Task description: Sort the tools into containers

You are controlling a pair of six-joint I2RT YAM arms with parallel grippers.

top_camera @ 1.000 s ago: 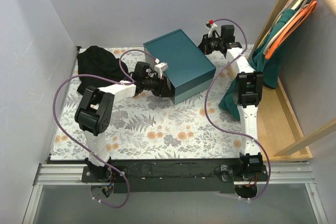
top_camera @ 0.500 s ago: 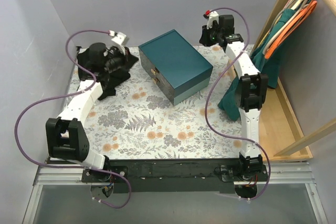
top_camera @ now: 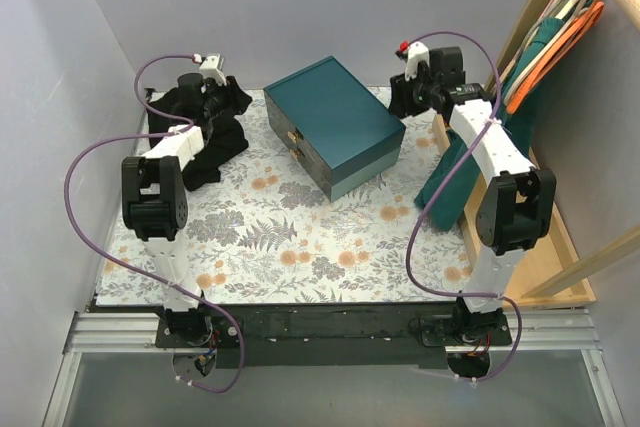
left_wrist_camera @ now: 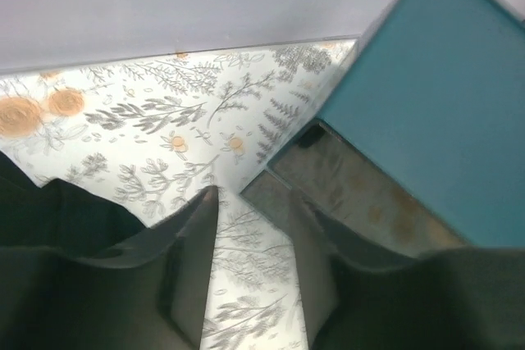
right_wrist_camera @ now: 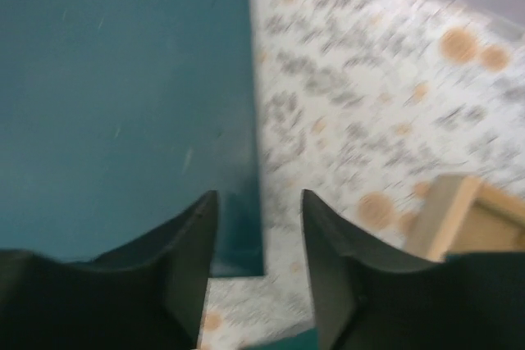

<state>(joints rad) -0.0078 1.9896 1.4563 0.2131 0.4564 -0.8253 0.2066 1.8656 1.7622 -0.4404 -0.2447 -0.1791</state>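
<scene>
No tools show in any view. A dark teal box (top_camera: 337, 122) with a paler base stands upright at the back middle of the floral cloth; its small latches (top_camera: 295, 139) face front left. My left gripper (top_camera: 238, 104) hangs left of the box, open, with only floral cloth between its fingers (left_wrist_camera: 197, 260). The box's corner (left_wrist_camera: 426, 104) lies just ahead of the left gripper (left_wrist_camera: 254, 194). My right gripper (top_camera: 399, 97) hovers open and empty at the box's far right corner. In the right wrist view that gripper (right_wrist_camera: 258, 196) straddles the box's edge (right_wrist_camera: 123, 96).
A black cloth (top_camera: 195, 137) lies at the back left under the left arm. A teal cloth (top_camera: 450, 187) hangs over a wooden tray's edge (top_camera: 530, 217) on the right; its corner (right_wrist_camera: 459, 211) shows. Hangers (top_camera: 560, 37) lean at the far right. Purple cables (top_camera: 90, 207) loop beside both arms.
The left arm swung away from the box's front to the back left over the black cloth, and its jaws opened. The right gripper shifted a little and opened too.
</scene>
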